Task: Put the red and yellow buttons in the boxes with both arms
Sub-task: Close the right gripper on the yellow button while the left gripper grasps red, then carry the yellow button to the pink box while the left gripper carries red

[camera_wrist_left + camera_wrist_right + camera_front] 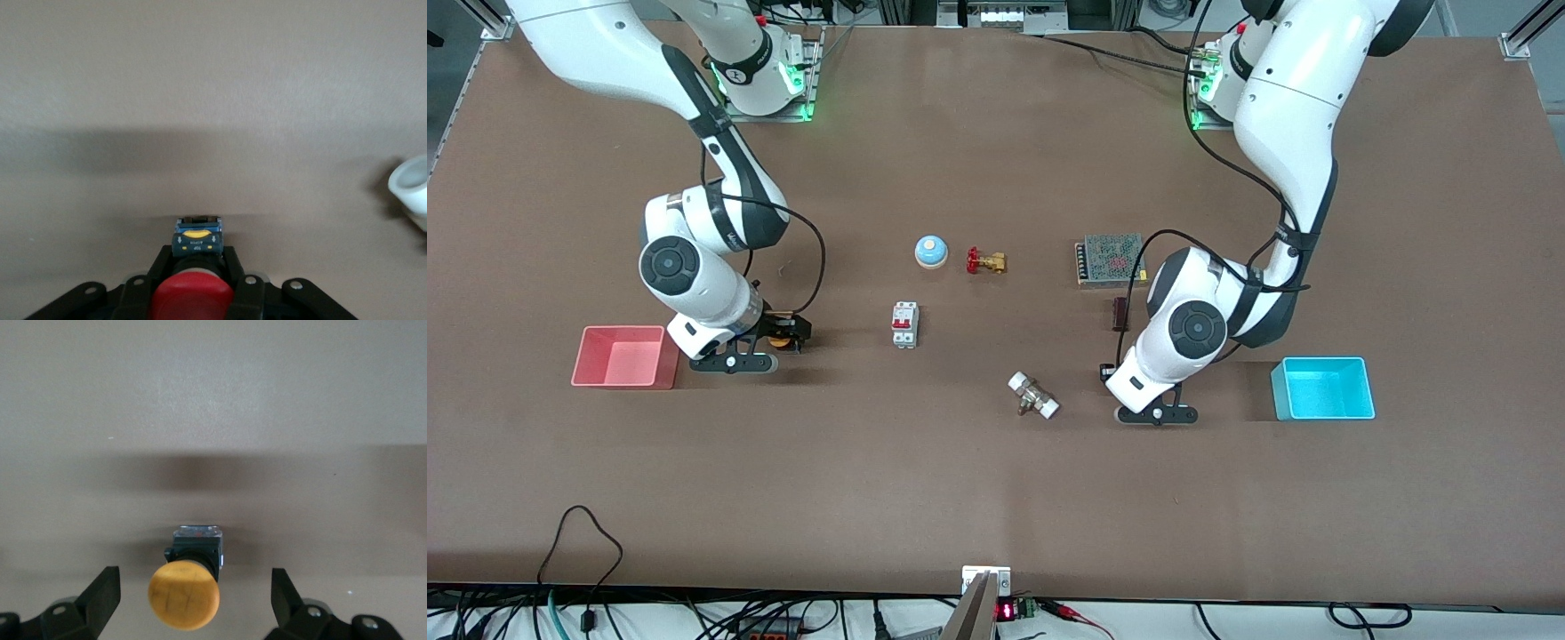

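My right gripper (787, 331) is low over the table beside the pink-red box (624, 356). In the right wrist view it (195, 579) is open, with the yellow button (183, 597) standing on the table between its spread fingers and touching neither. The yellow cap also shows in the front view (781, 340). In the left wrist view my left gripper (195, 259) is shut on the red button (192, 297), its fingers tight on the neck under the red cap. In the front view the left gripper (1110, 372) is low by the table, some way from the cyan box (1323, 388); the red button is hidden there.
Mid-table stand a blue dome bell (930, 252), a brass valve with a red handle (985, 261), a white circuit breaker (904, 324), a meshed power supply (1109, 259), a small dark block (1120, 313) and a metal fitting with white ends (1033, 396), which also shows in the left wrist view (410, 187).
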Controlling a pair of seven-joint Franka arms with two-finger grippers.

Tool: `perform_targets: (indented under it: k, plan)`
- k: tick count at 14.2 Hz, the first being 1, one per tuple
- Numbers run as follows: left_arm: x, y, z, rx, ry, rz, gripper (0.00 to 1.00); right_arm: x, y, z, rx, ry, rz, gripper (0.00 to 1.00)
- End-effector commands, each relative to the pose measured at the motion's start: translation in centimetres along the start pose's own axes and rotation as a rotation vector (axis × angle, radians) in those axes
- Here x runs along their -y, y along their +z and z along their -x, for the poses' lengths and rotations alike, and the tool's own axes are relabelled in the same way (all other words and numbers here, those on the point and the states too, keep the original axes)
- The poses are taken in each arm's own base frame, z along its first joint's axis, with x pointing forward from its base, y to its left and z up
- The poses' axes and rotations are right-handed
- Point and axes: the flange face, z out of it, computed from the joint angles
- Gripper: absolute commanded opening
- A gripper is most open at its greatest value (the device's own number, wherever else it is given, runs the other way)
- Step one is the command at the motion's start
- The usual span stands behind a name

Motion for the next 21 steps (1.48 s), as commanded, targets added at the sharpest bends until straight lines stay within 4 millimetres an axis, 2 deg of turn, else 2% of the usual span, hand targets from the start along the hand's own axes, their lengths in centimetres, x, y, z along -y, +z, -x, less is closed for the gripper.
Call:
perform_targets:
  k: [1, 2, 3, 4, 6, 7, 9, 11, 13, 15, 16, 18, 19, 21]
  plan:
    - [3.1, -5.8, -1.7, -0.039, -0.029, -0.048, 0.15, 0.1, 0.8, 0.2, -0.001, -0.008, 0.000, 1.00]
    - [4.5, -7.9, -1.9, -0.026, -0.027, -0.078, 0.17, 0.1, 0.9, 0.2, -0.004, -0.011, 0.000, 1.00]
    - [5.9, -9.6, -2.0, -0.004, -0.029, -0.103, 0.25, 0.2, 1.0, 0.2, -0.007, -0.014, 0.000, 1.00]
    - [8.0, -11.9, -3.1, 0.000, -0.053, -0.135, 0.28, 0.2, 1.1, 0.2, -0.005, -0.014, 0.000, 1.00]
    - [12.2, -14.2, -3.9, 0.064, -0.042, -0.174, 0.23, 0.3, 1.1, 0.2, -0.005, -0.015, -0.001, 1.00]
    - [14.1, -14.6, -4.2, 0.091, -0.026, -0.182, 0.23, 0.3, 1.1, 0.2, -0.005, -0.013, -0.001, 0.96]
    - [20.1, -15.3, -4.9, 0.114, -0.017, -0.198, 0.23, 0.2, 1.5, 0.2, -0.001, -0.012, -0.001, 0.77]
    - [26.0, -13.9, -5.2, 0.144, -0.026, -0.186, 0.23, 0.2, 1.6, 0.2, 0.002, -0.011, -0.001, 0.51]
    - [27.8, -11.6, -5.0, 0.184, -0.042, -0.187, 0.23, 0.1, 2.0, 0.3, 0.010, -0.004, -0.001, 0.32]
    - [28.6, -9.6, -4.4, 0.210, -0.051, -0.188, 0.23, 0.1, 1.8, 0.2, 0.009, 0.008, -0.001, 0.14]
    - [29.4, -8.6, -4.2, 0.195, -0.057, -0.183, 0.23, 0.4, 1.6, 0.2, 0.004, 0.004, -0.005, 0.08]
    - [29.8, -6.7, -3.9, 0.165, -0.050, -0.180, 0.24, 0.5, 0.6, -0.3, -0.010, 0.003, -0.012, 0.08]
    - [29.8, -6.3, -3.8, 0.153, -0.022, -0.175, 0.24, 0.3, -0.8, -0.5, -0.024, 0.001, -0.012, 0.08]
    - [30.0, -4.3, -3.3, 0.146, -0.011, -0.169, 0.24, -3.0, -5.0, -1.2, -0.044, 0.034, 0.006, 0.08]
